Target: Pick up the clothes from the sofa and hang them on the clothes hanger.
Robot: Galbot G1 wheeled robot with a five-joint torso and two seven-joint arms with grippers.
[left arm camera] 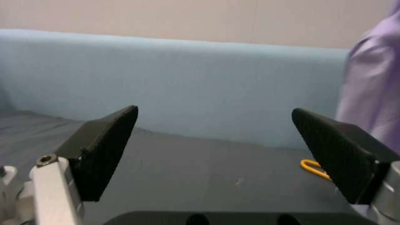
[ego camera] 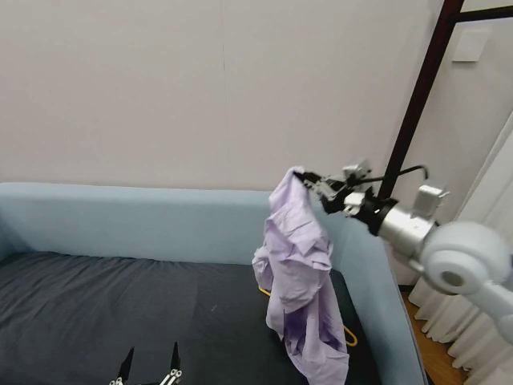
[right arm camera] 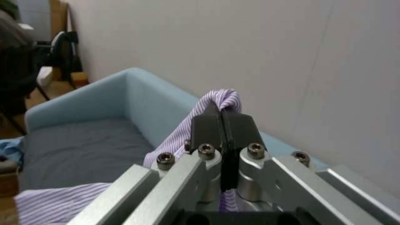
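Head view, right of centre: the right claw [ego camera: 308, 180] is clamping the purple shirt [ego camera: 300, 241], which is hanging over the sofa [ego camera: 120, 216]. The left claw [ego camera: 148, 367] is idling bottom-left, jaws apart.

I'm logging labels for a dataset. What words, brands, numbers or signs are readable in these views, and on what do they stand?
None can be read.
The purple shirt, pinched in the right gripper, shows stripes but no tag or print.
The sofa, the wall plate and the open left gripper bear no lettering.
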